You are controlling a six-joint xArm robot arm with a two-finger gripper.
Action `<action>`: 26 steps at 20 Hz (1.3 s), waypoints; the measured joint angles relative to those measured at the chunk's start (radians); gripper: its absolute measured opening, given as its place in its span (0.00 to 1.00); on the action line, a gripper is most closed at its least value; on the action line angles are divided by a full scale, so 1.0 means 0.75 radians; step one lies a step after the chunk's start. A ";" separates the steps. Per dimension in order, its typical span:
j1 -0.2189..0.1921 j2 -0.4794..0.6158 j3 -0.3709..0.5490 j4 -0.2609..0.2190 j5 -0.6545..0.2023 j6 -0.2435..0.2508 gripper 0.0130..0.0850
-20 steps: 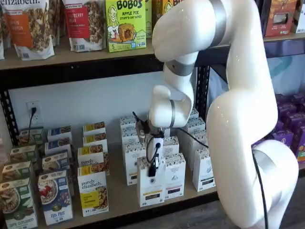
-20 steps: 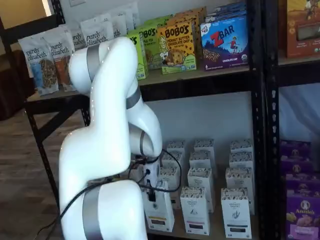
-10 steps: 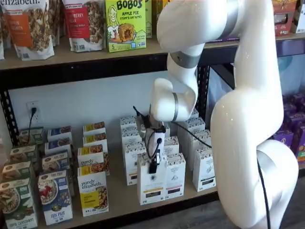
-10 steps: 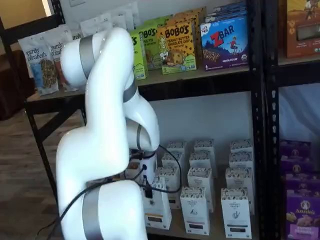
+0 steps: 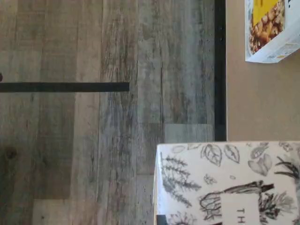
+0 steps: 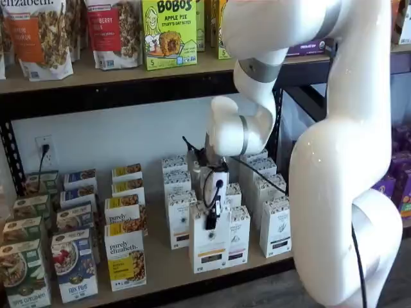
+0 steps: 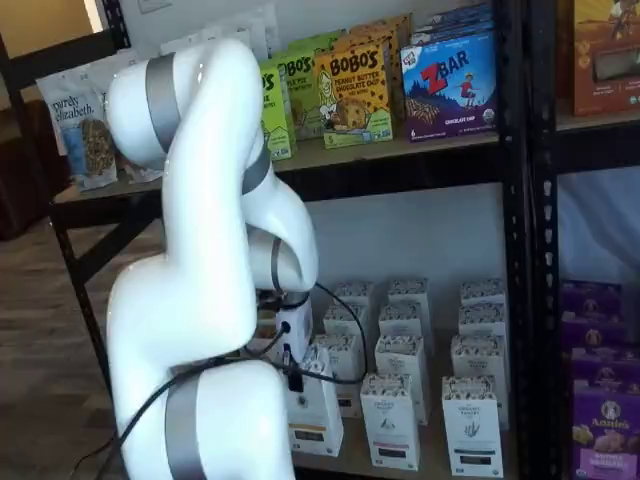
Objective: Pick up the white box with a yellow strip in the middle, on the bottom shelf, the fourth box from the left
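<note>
The pincer (image 6: 210, 221) is pinching the white box (image 6: 209, 247) by its top at the front of the bottom shelf (image 6: 164, 266). The grasp looks made; whether the box has left the board is hard to tell. Lifting out remains. Just beside it stands a like carton (image 6: 238, 236); farther off, the purely elizabeth box (image 6: 125, 260).

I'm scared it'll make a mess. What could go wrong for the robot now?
The gripper is shut on the white box, holding only its top, so the box might slip out. Other white cartons stand close beside it on the bottom shelf, so one might get knocked over.
</note>
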 joint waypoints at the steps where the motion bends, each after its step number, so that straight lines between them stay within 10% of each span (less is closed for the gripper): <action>1: -0.002 -0.025 0.021 -0.008 0.004 0.005 0.44; 26: -0.086 -0.594 0.312 -0.212 0.297 0.130 0.44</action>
